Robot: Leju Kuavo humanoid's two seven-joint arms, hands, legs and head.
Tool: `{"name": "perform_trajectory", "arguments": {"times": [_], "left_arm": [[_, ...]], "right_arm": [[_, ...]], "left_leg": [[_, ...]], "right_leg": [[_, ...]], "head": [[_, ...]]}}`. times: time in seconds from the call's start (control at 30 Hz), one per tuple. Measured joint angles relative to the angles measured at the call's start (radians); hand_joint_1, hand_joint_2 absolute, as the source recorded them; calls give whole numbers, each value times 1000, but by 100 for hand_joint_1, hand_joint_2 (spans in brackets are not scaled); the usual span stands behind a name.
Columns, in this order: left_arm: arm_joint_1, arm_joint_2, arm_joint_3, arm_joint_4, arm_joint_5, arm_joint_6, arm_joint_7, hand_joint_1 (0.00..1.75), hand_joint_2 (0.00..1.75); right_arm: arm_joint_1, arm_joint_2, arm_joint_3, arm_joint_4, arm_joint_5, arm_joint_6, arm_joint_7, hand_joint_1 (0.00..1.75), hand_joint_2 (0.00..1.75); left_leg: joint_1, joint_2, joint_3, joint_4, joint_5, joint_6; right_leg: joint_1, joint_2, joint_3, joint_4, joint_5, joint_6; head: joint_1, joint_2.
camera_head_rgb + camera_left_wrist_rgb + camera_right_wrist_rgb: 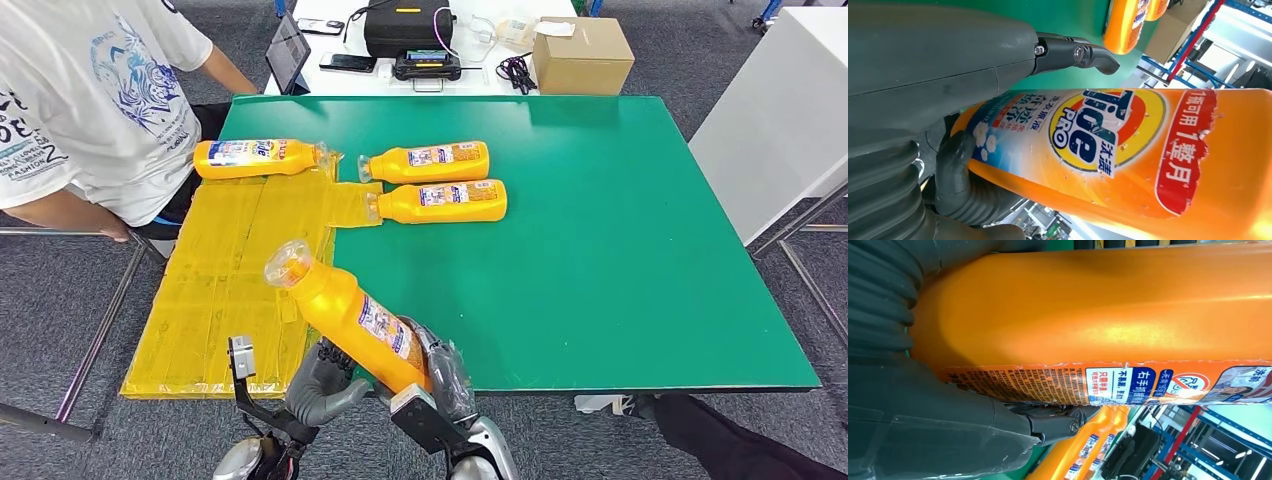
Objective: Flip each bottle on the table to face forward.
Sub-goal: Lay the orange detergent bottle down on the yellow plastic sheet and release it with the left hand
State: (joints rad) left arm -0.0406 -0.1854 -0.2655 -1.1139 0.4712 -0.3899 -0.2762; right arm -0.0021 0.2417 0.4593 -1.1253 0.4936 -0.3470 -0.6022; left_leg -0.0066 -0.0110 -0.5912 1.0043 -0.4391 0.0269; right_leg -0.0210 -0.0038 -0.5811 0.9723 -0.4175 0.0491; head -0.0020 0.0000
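I hold an orange detergent bottle (345, 315) tilted above the table's near edge, cap end up and to the left. My left hand (320, 385) is open beside its lower end, and my right hand (445, 375) wraps the base from the right. In the left wrist view the bottle's front label (1108, 132) faces the camera beside my left hand (948, 160). The right wrist view has the back label (1128, 382) against my right hand (938, 420). Three more orange bottles lie on their sides: one (255, 158) on the yellow mat (215, 270), two (430, 162) (445, 201) on the green table (620, 260).
A person in a white T-shirt (90, 100) stands at the table's left side, close to the yellow mat. Behind the green table is a white table with a cardboard box (582, 55), a black case (405, 25) and a tablet (288, 50). A white cabinet (790, 110) stands at the right.
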Motion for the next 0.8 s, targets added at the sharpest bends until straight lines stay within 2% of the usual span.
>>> {"name": "perform_trajectory", "arguments": {"times": [0.33,0.53,0.8], "left_arm": [[-1,0,0,2,-7,17,-5,0,175],[-21,-6,20,-1,-97,139,-89,0,175],[-25,-30,58,-17,-75,141,-117,0,175]], "right_arm": [[-6,3,9,18,8,8,-4,175,175],[-47,12,76,82,-2,35,-9,175,175],[-104,19,148,167,-18,77,-3,175,175]], "left_leg": [[0,0,0,0,0,0],[0,0,0,0,0,0],[0,2,1,0,0,0]], "right_leg": [[0,0,0,0,0,0],[0,0,0,0,0,0],[0,1,-1,0,0,0]], "head": [[0,0],[0,0],[0,0]]}}
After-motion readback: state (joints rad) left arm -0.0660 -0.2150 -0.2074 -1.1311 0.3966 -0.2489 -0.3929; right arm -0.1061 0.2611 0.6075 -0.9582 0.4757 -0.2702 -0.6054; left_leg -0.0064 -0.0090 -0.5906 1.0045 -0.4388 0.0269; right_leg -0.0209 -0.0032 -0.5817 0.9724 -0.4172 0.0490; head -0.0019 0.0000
